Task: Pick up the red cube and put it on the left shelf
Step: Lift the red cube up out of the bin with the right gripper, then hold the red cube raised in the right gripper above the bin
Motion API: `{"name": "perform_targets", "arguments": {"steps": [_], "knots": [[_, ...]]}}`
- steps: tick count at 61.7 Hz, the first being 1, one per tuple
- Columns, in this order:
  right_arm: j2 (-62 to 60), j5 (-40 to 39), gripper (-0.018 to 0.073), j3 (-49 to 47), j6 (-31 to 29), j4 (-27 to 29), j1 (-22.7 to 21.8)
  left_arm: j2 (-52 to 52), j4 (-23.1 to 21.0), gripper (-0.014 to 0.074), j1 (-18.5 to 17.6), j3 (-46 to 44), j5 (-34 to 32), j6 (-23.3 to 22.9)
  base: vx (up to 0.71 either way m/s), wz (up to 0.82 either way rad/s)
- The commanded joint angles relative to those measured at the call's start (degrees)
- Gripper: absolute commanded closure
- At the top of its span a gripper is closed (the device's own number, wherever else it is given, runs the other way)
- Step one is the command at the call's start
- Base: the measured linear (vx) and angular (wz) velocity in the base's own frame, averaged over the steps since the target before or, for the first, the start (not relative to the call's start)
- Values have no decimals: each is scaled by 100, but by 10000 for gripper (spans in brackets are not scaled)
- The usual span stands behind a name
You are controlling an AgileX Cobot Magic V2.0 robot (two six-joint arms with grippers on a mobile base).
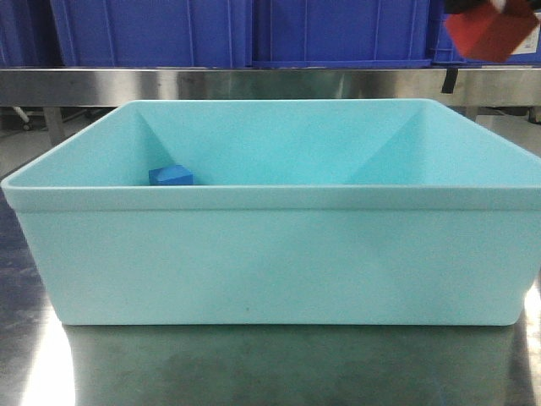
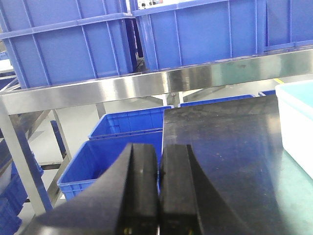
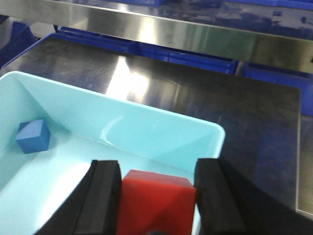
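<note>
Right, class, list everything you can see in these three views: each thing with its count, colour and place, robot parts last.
red cube: one, red, raised, between the right tool's fingers
blue cube: one, blue, on the tub's floor
tub: one, pale teal, on the worktable
worktable: one, steel, under the tub
shelf: one, steel, behind the worktable
crates: several, blue, on the shelf and below its rail
left tool: one, black, shut, empty
right tool: one, black, shut on the red cube
</note>
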Motion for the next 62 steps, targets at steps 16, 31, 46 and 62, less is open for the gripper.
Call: {"name": "perform_targets", "arguments": {"steps": [16, 31, 46, 62], "knots": [[-712, -892, 501, 443, -2, -6, -183, -2, -27, 491, -38, 126, -516, 3, 0, 0], [-838, -1075, 501, 625, -2, -6, -183, -2, -27, 491, -38, 126, -516, 3, 0, 0], [-838, -1075, 501, 625, -2, -6, -183, -2, -27, 491, -38, 126, -516, 3, 0, 0], [-992, -1322, 501, 841, -2, -6, -183, -2, -27, 491, -38, 126, -516, 3, 0, 0]]}}
